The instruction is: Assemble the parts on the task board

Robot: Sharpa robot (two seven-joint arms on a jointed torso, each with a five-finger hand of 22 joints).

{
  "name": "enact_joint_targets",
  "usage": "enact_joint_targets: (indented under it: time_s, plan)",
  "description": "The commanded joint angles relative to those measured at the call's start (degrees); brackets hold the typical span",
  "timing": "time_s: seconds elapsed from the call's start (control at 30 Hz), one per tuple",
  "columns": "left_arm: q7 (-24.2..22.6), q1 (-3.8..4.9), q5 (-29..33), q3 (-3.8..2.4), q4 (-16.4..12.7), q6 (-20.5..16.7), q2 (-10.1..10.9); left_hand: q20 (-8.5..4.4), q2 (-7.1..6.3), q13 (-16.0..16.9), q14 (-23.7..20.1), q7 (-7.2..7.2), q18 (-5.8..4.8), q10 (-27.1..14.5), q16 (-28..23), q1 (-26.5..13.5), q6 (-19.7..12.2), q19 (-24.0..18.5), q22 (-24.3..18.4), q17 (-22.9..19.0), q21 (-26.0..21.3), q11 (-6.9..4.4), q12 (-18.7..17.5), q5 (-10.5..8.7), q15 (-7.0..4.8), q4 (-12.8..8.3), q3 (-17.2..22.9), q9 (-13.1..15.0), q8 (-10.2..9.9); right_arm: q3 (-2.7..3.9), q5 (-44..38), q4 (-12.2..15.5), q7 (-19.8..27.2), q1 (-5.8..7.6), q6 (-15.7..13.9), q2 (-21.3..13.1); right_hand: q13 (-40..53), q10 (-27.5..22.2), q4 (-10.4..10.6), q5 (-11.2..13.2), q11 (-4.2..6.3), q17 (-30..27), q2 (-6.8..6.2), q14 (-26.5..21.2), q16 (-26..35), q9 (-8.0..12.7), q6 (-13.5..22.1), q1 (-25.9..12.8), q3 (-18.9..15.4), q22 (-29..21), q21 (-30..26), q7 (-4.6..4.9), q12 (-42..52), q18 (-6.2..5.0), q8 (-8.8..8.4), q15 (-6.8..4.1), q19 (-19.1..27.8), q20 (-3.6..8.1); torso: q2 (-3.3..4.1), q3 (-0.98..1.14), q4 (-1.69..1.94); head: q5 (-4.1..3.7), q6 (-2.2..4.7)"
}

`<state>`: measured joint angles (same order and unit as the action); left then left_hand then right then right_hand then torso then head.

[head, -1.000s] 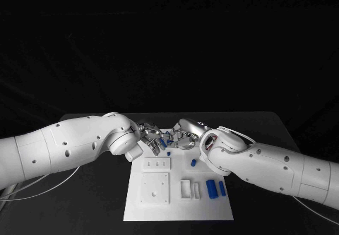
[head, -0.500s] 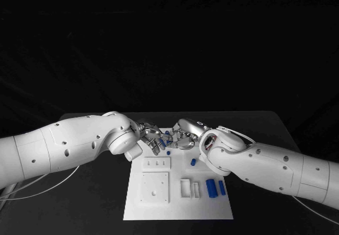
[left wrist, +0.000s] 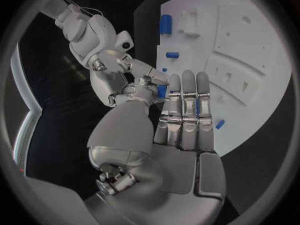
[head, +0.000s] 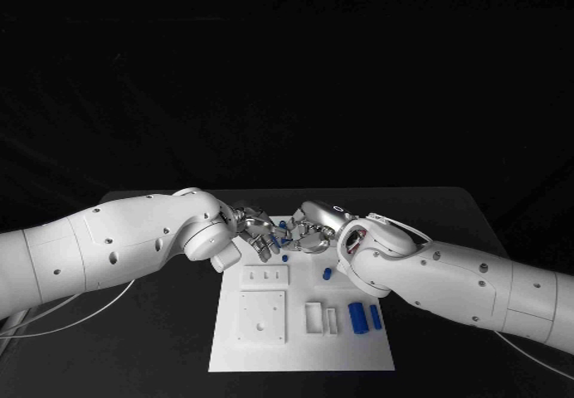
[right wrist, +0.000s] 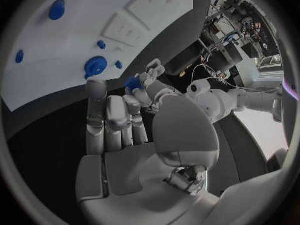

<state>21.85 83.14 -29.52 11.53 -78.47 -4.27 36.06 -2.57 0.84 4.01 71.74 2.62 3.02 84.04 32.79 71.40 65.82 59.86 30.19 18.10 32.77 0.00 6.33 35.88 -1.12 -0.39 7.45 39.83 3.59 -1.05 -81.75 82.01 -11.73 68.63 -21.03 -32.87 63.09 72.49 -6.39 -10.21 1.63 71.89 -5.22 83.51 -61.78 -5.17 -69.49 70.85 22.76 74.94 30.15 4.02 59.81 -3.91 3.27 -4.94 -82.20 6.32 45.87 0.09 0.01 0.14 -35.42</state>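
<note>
The white task board (head: pixel 305 348) lies in the middle of the table. My two hands meet over its far end. My left hand (head: pixel 252 230) pinches a small blue part (head: pixel 275 242) between thumb and fingers; the same blue part (right wrist: pixel 132 83) shows in the right wrist view and again (left wrist: pixel 161 91) beside the straight fingers (left wrist: pixel 185 110) in the left wrist view. My right hand (head: pixel 308 235) faces it, and its fingertips (left wrist: pixel 150 77) reach up to the part. Whether they grip it is hidden.
Loose blue parts lie on the board: one (head: pixel 327 273) near my right wrist, two longer ones (head: pixel 357 317) (head: pixel 376 318) at the right side, a tiny one (head: pixel 287 259). White raised blocks (head: pixel 265 317) (head: pixel 313 319) stand nearer me. Black table (head: pixel 454 215) surrounds the board.
</note>
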Motion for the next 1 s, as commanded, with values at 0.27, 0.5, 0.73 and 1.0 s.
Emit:
enact_joint_targets:
  time_s: [0.27, 0.5, 0.73, 1.0]
  plan:
    - [-1.05, -0.03, 0.56, -0.05, -0.01, 1.57, -0.02, -0.44, 0.89, 0.44, 0.00, -0.99, -0.37, 2.01, 3.25, -1.61, 2.68, -0.85, 2.68, 2.93, 2.38, -0.84, 1.52, 1.17, -0.86, -5.15, 4.48, 3.67, 0.24, -0.05, -0.13, -0.53, -0.40, -0.16, 1.09, -0.08, -0.08, -0.32, 0.29, -0.08, 0.35, -0.05, 0.48, 0.12, 0.35, -0.11, -1.32, -0.16, -0.18, 3.36, 0.03, -1.10, -0.26, 0.06, 0.38, -0.17, -0.38, -0.11, 0.01, 0.08, 0.00, 0.01, -0.18]
    - [-1.25, -0.17, 0.94, -0.05, 0.15, 1.15, -0.11, -0.81, 0.92, 1.17, 0.20, -1.68, -0.45, 2.36, 5.59, -3.04, 4.51, -0.61, 3.78, 5.49, 3.25, -1.43, 4.38, 1.23, -1.36, -5.72, 4.72, 4.24, 0.17, -0.06, -0.02, -0.57, -0.27, -0.24, 1.12, -0.06, -0.16, -0.38, 0.29, -0.14, 0.34, -0.10, 0.45, 0.09, 0.43, -0.09, -1.29, -0.17, -0.24, 3.35, -0.03, -1.09, -0.35, 0.06, 0.38, -0.17, -0.35, -0.12, 0.00, 0.07, -0.03, -0.03, -0.24]
    - [-1.28, -0.31, 1.33, -0.05, 0.24, 0.43, -0.17, -1.08, 0.91, 1.57, 0.41, -1.97, -0.45, 2.47, 6.88, -3.81, 5.32, -0.45, 4.91, 7.05, 3.98, -1.76, 6.27, 1.76, -1.67, -6.62, 4.95, 4.58, 0.18, -0.07, 0.09, -0.68, -0.15, -0.28, 1.13, -0.07, -0.48, -0.68, 0.34, -0.17, 0.29, -0.36, 0.43, -0.06, 0.86, -0.01, -1.11, -0.21, -0.30, 3.23, -0.63, -1.03, -0.75, 0.03, 0.36, -0.12, -0.21, -0.16, -0.02, 0.08, 0.02, -0.24, -0.30]
    - [-1.04, -0.35, 1.30, -0.04, 0.20, 0.18, -0.10, -1.38, 1.08, 1.90, 0.72, -2.09, -0.52, 2.48, 7.46, -3.97, 5.85, -0.40, 5.65, 7.60, 4.55, -1.96, 7.48, 1.74, -1.88, -7.27, 5.10, 4.49, 0.18, -0.15, 0.92, -1.16, 0.70, -0.36, 0.74, 0.03, -3.17, -3.29, 1.27, -4.33, -0.59, -2.67, -1.53, -1.36, 4.49, 1.20, 3.12, -1.75, -2.39, 2.23, -5.39, 0.33, -4.05, -0.34, 0.30, 0.50, 1.04, -0.66, -0.02, 0.10, 0.00, -0.25, -0.36]
